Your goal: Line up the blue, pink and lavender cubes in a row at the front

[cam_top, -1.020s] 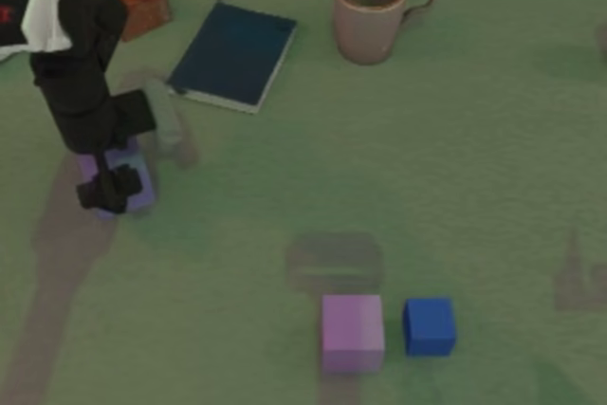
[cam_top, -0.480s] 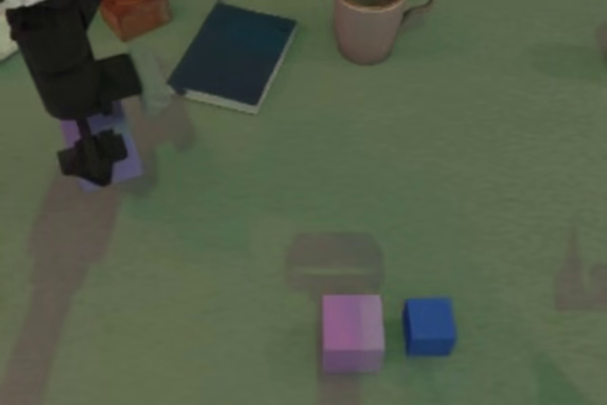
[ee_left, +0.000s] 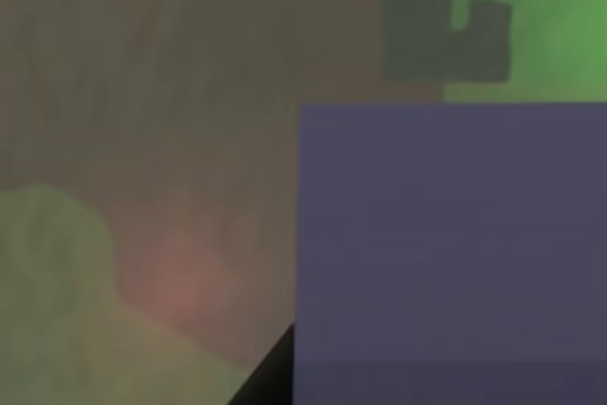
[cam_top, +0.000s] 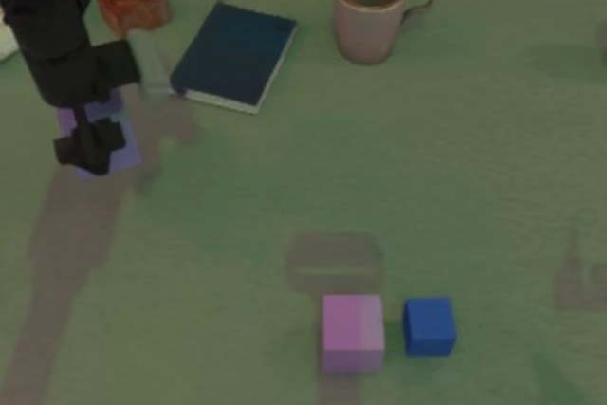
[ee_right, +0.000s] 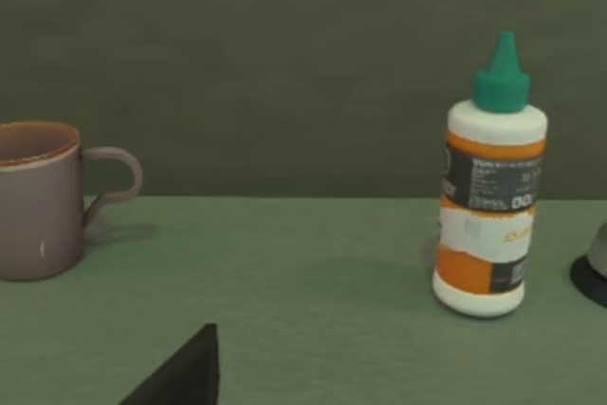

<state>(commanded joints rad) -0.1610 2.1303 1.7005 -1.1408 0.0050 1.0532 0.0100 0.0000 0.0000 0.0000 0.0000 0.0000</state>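
Observation:
My left gripper [cam_top: 88, 144] is at the back left of the table, shut on the pale lavender cube [cam_top: 127, 142]. The cube hangs above the table and fills much of the left wrist view [ee_left: 446, 244]. One dark fingertip [ee_left: 275, 377] shows beside it. The pink cube [cam_top: 353, 331] and the smaller blue cube [cam_top: 429, 325] sit side by side at the front, close together with a narrow gap between them. My right arm is out of the top view. Only one dark fingertip [ee_right: 190, 372] shows in the right wrist view.
A dark-navy book [cam_top: 233, 54], a reddish-orange box [cam_top: 131, 2] and a brown mug [cam_top: 373, 11] stand along the back. The right wrist view shows that mug [ee_right: 38, 201] and a white and orange bottle with a green cap [ee_right: 488, 182].
My left gripper has carried the lavender cube leftward and toward the back, nearer the orange box. The pink and blue cubes have not moved.

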